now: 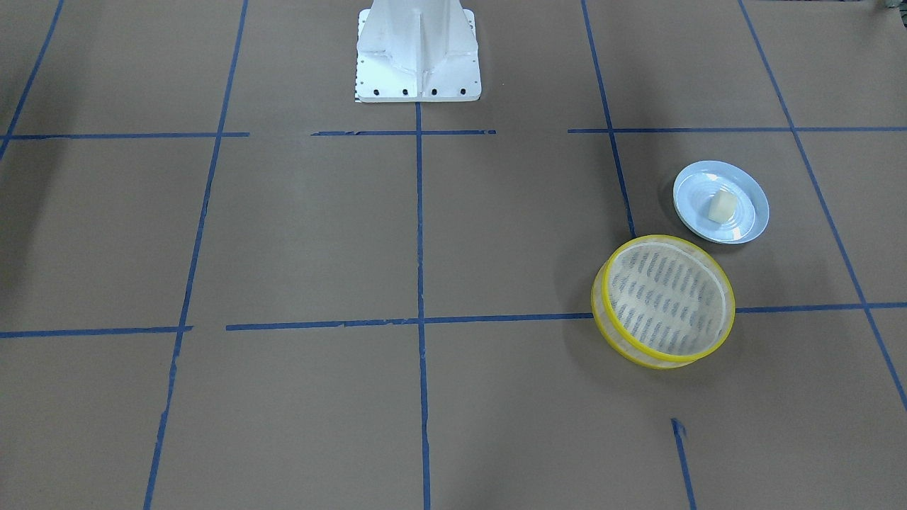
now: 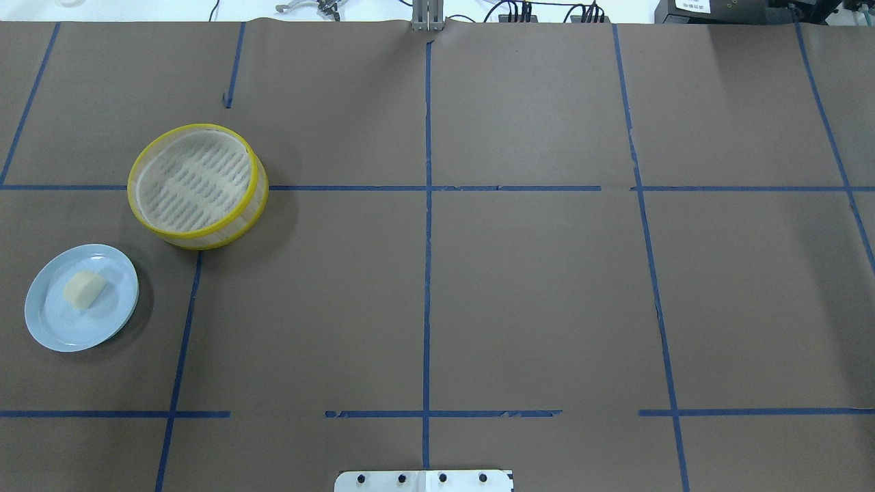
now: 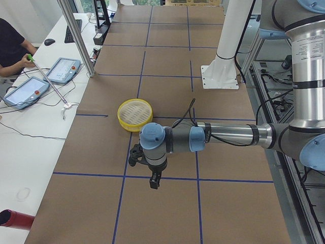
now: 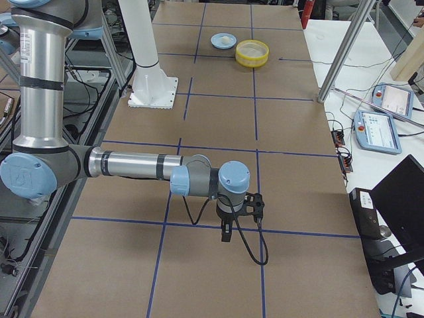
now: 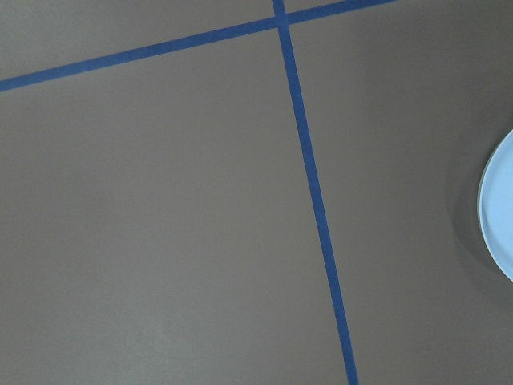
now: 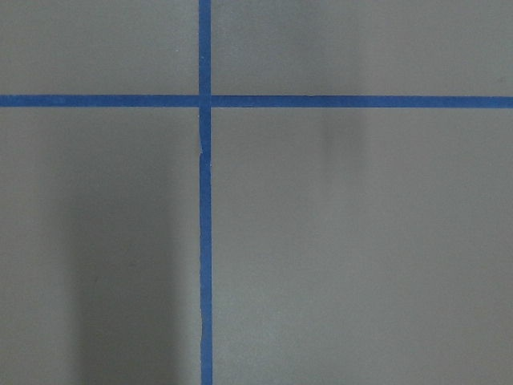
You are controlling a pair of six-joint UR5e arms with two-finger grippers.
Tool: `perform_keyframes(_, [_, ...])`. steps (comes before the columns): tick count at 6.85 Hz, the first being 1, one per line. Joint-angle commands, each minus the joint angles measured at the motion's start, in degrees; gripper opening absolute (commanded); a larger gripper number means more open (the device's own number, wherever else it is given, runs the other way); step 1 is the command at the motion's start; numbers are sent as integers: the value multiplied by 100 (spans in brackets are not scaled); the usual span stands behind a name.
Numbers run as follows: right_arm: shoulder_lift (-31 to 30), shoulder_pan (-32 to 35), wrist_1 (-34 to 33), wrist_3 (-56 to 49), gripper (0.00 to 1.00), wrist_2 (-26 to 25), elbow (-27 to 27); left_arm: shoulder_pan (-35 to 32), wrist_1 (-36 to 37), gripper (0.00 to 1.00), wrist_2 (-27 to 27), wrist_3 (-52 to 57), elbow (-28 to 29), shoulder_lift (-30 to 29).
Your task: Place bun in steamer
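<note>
Cream-white, round-edged cubic bun (image 2: 84,289) on a glossy pale blue plate (image 2: 61,328), near the left gripper (image 3: 154,182); yellow-rimmed, slotted-base round steamer (image 2: 195,181) beyond, apart from the plate; matte brown paper table (image 2: 547,273) gridded with blue tape (image 2: 428,273); right gripper (image 4: 226,234) well apart from both; both grippers open.

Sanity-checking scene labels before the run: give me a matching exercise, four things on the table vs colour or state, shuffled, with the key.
Things:
1. bun
2. steamer
3. plate
4. robot pedestal

Colour or state:
A. pale blue, round
B. empty, yellow-rimmed
C. white, with a row of bolts
D. cream, lying on the plate

Pairs: 1-D, 2-B, 3-A, 4-C
</note>
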Motion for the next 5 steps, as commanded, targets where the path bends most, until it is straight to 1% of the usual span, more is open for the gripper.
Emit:
perform_keyframes(1, [0,0,0,0,100,0,-6,-23,-43,100,9,0,-19,-101])
perform_keyframes(2, [0,0,0,0,100,0,-6,-24,-61,100,1,0,-10,-180])
perform_keyframes(3, [0,0,0,0,100,0,2,-24,-43,100,53,-96,-80,-512])
perform_keyframes(4, [0,0,0,0,100,0,2,-85,-35,100,71,-540,-620,-524])
perform_keyframes(5, [0,0,0,0,100,0,2,-24,-35,100,89,-1485,-904,-524])
